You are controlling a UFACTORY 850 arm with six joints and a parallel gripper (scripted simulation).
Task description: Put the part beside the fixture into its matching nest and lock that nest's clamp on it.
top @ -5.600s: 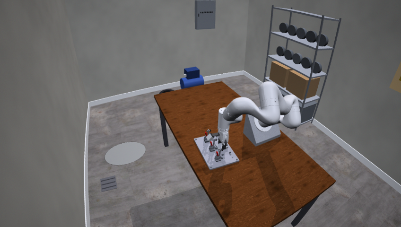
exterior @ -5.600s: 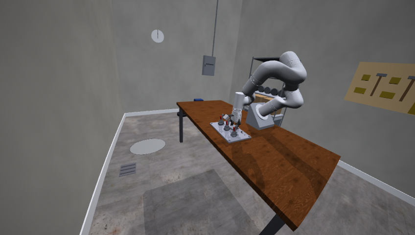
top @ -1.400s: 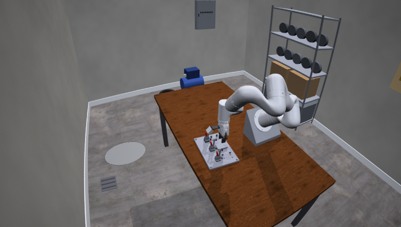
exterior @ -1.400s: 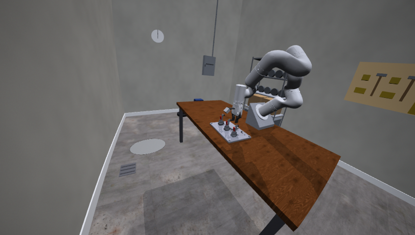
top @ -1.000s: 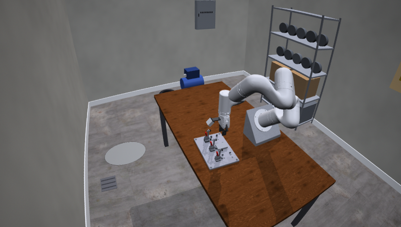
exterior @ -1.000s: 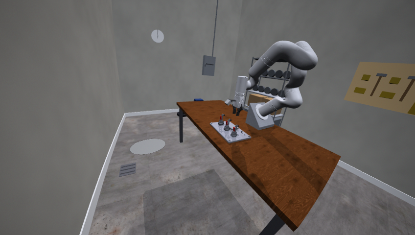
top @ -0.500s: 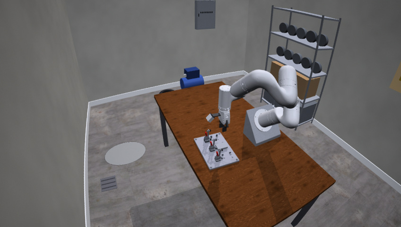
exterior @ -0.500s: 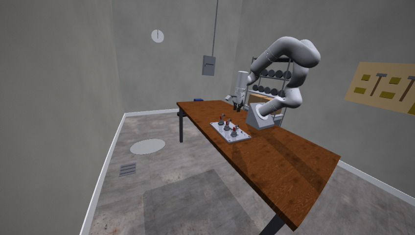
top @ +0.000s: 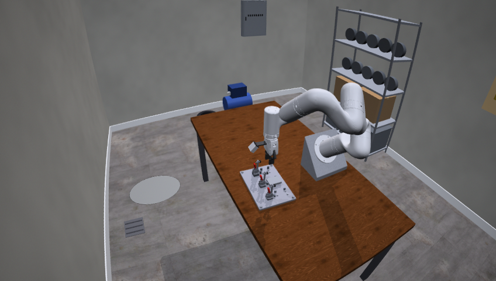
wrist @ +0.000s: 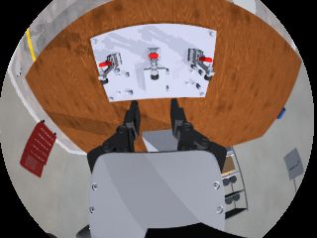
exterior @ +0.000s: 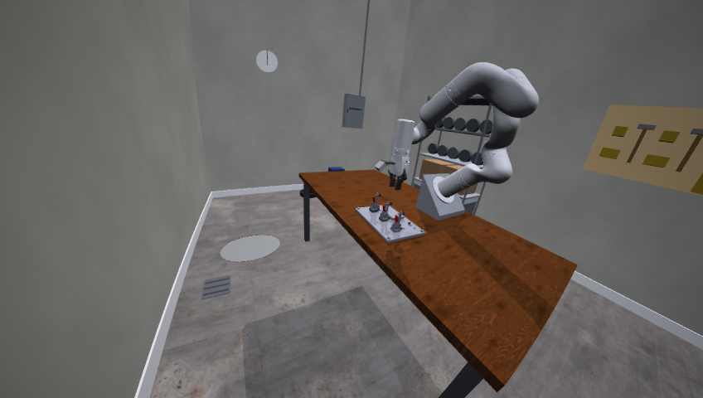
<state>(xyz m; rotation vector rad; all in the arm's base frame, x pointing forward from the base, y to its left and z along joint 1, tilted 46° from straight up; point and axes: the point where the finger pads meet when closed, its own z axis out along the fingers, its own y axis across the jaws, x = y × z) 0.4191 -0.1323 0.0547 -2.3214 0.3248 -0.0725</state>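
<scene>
The grey fixture plate (top: 266, 188) lies on the wooden table and carries three nests, each with a red-handled clamp. It also shows in the exterior view (exterior: 390, 224) and in the wrist view (wrist: 154, 62). A pale grey block (top: 276, 182) appears to lie in the middle nest, beside the middle clamp (top: 261, 181); it is too small to tell how it sits. My gripper (top: 270, 160) hangs high above the plate, in line with its middle nest, pointing down. Its fingers stand half apart with nothing between them. The red handles (wrist: 154, 56) stand raised, as far as I can tell.
The arm's grey wedge base (top: 321, 156) stands on the table to the right of the plate. A metal shelf (top: 372, 76) with dark discs and a box stands behind the table. A blue motor (top: 237, 95) sits on the floor beyond the far table edge.
</scene>
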